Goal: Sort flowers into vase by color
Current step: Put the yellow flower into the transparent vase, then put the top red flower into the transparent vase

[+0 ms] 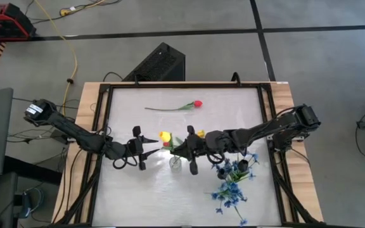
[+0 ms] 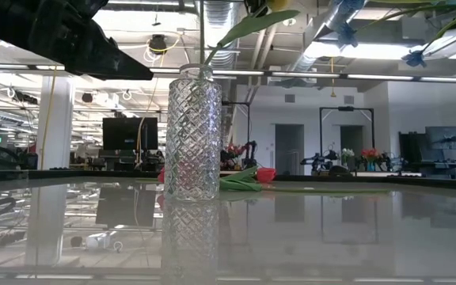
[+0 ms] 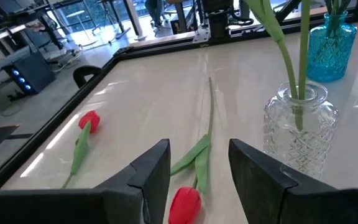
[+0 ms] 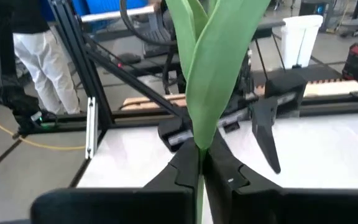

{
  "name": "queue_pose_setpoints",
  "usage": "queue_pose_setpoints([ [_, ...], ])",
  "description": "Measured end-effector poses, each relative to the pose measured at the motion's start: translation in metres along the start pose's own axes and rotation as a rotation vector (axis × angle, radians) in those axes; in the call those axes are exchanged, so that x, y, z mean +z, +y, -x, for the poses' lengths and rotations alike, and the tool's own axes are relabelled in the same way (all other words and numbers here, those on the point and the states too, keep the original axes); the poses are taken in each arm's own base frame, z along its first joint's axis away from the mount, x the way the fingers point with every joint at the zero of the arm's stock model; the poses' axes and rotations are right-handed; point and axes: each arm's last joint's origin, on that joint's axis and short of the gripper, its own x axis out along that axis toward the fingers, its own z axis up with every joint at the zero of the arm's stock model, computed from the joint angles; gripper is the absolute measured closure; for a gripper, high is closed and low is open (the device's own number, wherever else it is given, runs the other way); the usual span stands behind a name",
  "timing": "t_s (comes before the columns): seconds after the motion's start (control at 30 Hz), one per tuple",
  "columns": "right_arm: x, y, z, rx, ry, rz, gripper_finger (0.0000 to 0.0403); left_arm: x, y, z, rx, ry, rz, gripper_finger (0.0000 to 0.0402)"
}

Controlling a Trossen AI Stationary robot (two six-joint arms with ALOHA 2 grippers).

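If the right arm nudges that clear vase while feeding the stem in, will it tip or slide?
The clear vase is tall and narrow on a glossy table, so a push near its neck would probably tip it; a low push might slide it. It looks like thick cut glass, likely heavy enough to resist light brushes. The right hand pinches a yellow tulip above it.

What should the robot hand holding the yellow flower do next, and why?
Probably open a little and let go. The right gripper pinches the yellow tulip by its stem, and that stem already reaches down into the clear glass vase, beside another yellow tulip. The left gripper waits open nearby.
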Motion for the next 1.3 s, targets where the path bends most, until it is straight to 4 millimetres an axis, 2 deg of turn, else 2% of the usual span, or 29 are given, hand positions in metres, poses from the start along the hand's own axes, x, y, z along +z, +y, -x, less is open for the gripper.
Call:
queue_pose_setpoints([
  [0.3, 0.002, -0.001, 0.01, 0.004, 0.081, 0.004, 0.0265, 0.0, 0.0, 0.0, -0.001, -0.001, 0.006, 0.0248],
  [0.5, 0.013, -0.002, 0.035, 0.024, 0.17, 0.014, 0.0202, 0.001, 0.001, 0.0, 0.006, -0.004, 0.009, 0.0248],
  [0.7, 0.031, -0.003, 0.07, 0.031, 0.21, 0.016, 0.018, 0.0, 0.018, -0.012, 0.02, 0.004, 0.098, 0.0248],
  [0.87, 0.045, -0.001, 0.099, 0.048, 0.214, -0.025, 0.0182, -0.004, 0.047, -0.026, 0.05, 0.038, 0.155, 0.0248],
  [0.97, 0.051, 0.003, 0.115, 0.073, 0.21, -0.005, 0.0184, -0.012, 0.074, -0.036, 0.075, 0.103, 0.173, 0.0248],
  [1.13, 0.058, 0.008, 0.142, 0.114, 0.212, 0.095, 0.0186, -0.025, 0.123, -0.053, -0.006, 0.278, 0.255, 0.0248],
  [1.3, 0.058, 0.006, 0.165, 0.063, 0.251, 0.181, 0.0187, -0.021, 0.167, -0.086, -0.034, 0.348, 0.242, 0.0248],
])
